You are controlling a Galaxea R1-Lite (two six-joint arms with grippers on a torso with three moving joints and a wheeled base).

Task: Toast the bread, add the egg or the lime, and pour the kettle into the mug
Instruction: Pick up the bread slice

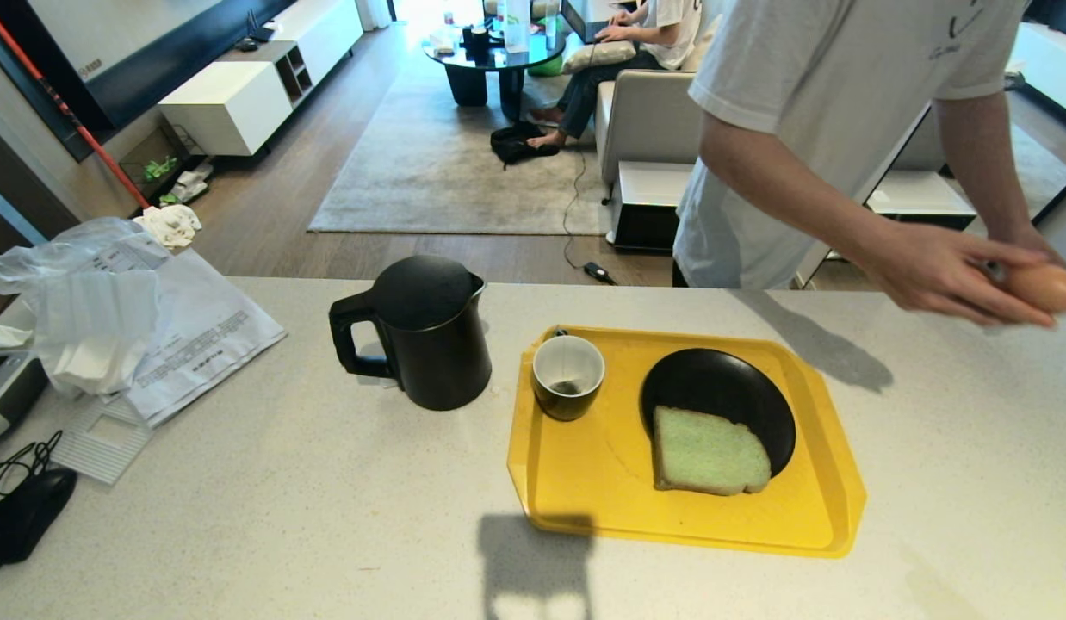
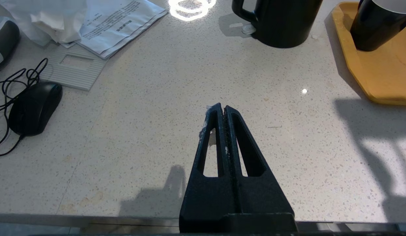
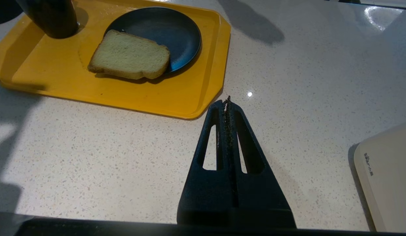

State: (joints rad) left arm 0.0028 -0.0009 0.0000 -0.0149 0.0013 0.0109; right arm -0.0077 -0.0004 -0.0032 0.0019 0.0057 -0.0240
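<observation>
The left hand hangs clenched and empty over bare tabletop, its two black fingers pressed tip to tip, and the right hand is clenched and empty the same way, just off the near right corner of the yellow tray. Neither arm shows in the head view. There the kettle stands upright on the tabletop at about 9 o'clock from the tray, just beside it, handle turned to 9 o'clock and lid on. On the tray, the mug sits in the far left corner, black outside and white inside, with a little dark matter at its bottom. To its 3 o'clock lies a black plate, and the bread rests half on the plate's near edge and half on the tray, its rounded top towards 3 o'clock. A person in a white shirt stands across the tabletop at 1 o'clock, one of their hands holding a brown egg above the tabletop at the right edge. At 9 to 10 o'clock lie papers and plastic bags, with a black computer mouse and its cord nearer, at 8 o'clock.
</observation>
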